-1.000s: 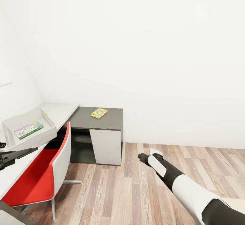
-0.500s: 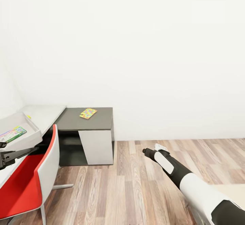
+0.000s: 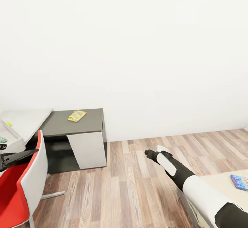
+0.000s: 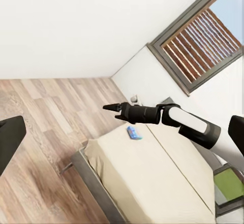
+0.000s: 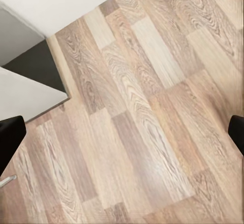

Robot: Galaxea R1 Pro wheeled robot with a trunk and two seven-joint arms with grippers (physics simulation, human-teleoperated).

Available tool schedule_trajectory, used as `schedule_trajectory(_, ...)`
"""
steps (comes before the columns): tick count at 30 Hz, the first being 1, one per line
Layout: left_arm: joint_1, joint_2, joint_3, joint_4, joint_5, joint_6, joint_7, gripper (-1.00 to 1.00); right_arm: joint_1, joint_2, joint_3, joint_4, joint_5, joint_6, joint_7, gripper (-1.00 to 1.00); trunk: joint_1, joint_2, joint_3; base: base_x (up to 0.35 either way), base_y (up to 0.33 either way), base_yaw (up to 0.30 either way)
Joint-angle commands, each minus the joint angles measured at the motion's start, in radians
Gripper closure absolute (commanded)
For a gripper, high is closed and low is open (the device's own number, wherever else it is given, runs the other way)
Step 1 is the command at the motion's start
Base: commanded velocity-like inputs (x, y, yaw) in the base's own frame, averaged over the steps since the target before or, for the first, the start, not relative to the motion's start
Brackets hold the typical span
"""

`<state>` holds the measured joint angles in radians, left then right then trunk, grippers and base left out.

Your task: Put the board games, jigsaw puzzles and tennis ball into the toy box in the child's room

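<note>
Toy box [image 3: 10,136] holds one game; a puzzle [image 3: 76,116] sits on the dark desk [image 3: 89,124], a blue game [image 3: 240,182] on the bed [image 3: 220,179]. Both grippers' jaws spread, empty.

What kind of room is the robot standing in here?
Most likely a child's bedroom or study. A colourful jigsaw puzzle lies on a dark grey desk, a red chair stands at a pale table, and a bed with a small blue game box sits on a wood plank floor.
</note>
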<state>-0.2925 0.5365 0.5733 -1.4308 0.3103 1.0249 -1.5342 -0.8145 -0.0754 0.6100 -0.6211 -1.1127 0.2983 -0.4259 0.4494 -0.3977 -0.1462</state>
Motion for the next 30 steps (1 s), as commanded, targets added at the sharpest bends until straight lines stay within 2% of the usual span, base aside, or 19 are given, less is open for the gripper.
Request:
schedule_trajectory(1,0.0,0.0,0.0,0.0,0.0,0.011,-0.004,-1.0,-0.002,-0.001,0.007,-0.002,-0.006,0.001,-0.007,-1.0,0.001,-0.002,-0.003,0.0,0.0,-0.222)
schedule_trajectory(8,0.0,0.0,0.0,0.0,0.0,0.009,-0.003,-1.0,-0.002,-0.005,0.006,-0.002,-0.006,0.001,0.018,-1.0,0.001,-0.002,-0.011,0.0,0.0,-0.221)
schedule_trajectory(15,0.0,-0.001,0.001,0.0,0.0,0.009,-0.003,-1.0,-0.002,-0.032,0.007,-0.001,-0.007,-0.001,0.079,-1.0,0.001,-0.002,-0.019,0.0,0.0,-0.22)
schedule_trajectory(20,0.0,-0.004,0.002,-0.001,0.0,0.007,-0.005,-1.0,-0.002,-0.04,0.006,-0.001,-0.008,-0.002,0.11,-1.0,0.001,-0.002,-0.025,0.0,0.0,-0.22)
schedule_trajectory(30,0.0,-0.006,0.001,0.0,0.0,0.007,-0.005,-1.0,-0.002,-0.043,0.003,-0.002,-0.009,-0.002,0.121,-1.0,0.001,-0.002,-0.036,0.0,0.0,-0.22)
